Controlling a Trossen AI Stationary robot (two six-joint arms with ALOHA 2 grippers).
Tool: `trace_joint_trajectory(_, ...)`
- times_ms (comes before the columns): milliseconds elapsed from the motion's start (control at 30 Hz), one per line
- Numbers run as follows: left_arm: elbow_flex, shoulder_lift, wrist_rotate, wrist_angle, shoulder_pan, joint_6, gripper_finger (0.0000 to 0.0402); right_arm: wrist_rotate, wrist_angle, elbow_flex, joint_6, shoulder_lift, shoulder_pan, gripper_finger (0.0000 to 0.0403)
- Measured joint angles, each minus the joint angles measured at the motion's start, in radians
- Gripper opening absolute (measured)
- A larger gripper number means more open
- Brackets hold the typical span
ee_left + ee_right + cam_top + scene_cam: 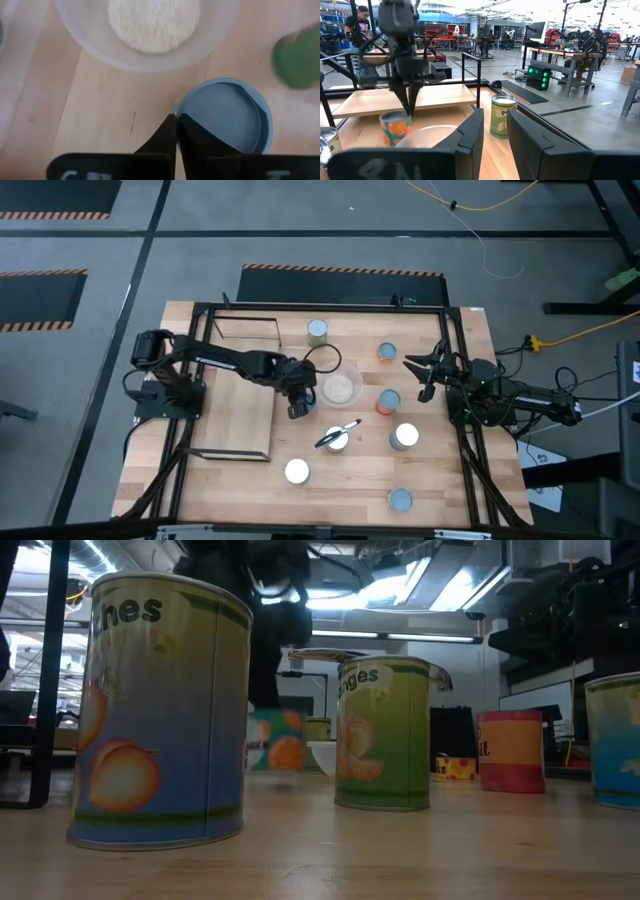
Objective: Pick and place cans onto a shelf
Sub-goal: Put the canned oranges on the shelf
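Observation:
My left gripper (298,406) is shut on a can with a blue-grey top (225,117) and orange-and-blue sides (395,129), just near of the clear bowl of pale grains (340,388). The arm hides this can in the high view. The shelf (236,405), a light-wood board in a black wire frame, lies to the left of it. My right gripper (424,376) is open and empty at the table's right side. Several other cans stand upright on the table, such as a green one (317,330), an orange one (387,352) and a white-topped one (404,437). My left gripper pinches the can's top rim (176,106) between its two fingers, one finger (162,135) outside the wall and one (197,137) over the top. The fingers come from above, pointing down. The can hangs about upright below them (275,745); whether it is clear of the table, I cannot tell.
A thin silver-and-black utensil (338,433) lies across the top of a can near the table's middle. More cans stand near the front edge (297,471) (400,499). The black frame rail (320,307) runs round the table. A person (357,25) stands far off in the room.

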Motion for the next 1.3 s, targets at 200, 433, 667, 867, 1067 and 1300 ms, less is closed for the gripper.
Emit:
trace_joint_trajectory(200,0.0,-0.149,-0.005,-0.059,-0.017,-0.093,0.0002,0.0,0.0,0.0,0.0,0.0,0.0,0.009)
trace_joint_trajectory(433,0.0,-0.377,-0.09,-0.29,-0.114,-0.366,0.0001,0.0,0.0,0.0,0.0,0.0,0.0,0.009)
trace_joint_trajectory(667,0.0,-0.527,-0.246,-0.587,-0.347,-0.833,0.0001,0.0,0.0,0.0,0.0,0.0,0.0,0.009)
trace_joint_trajectory(867,0.0,-0.53,-0.266,-0.784,-0.558,-1.193,0.0,0.0,0.0,0.0,0.0,0.0,0.0,0.009)
trace_joint_trajectory(1067,0.0,-0.472,-0.261,-0.888,-0.694,-1.387,0.0,0.0,0.0,0.0,0.0,0.0,0.0,0.009)
trace_joint_trajectory(1300,0.0,-0.393,-0.235,-0.968,-0.824,-1.577,0.0,0.0,0.0,0.0,0.0,0.0,0.0,0.009)
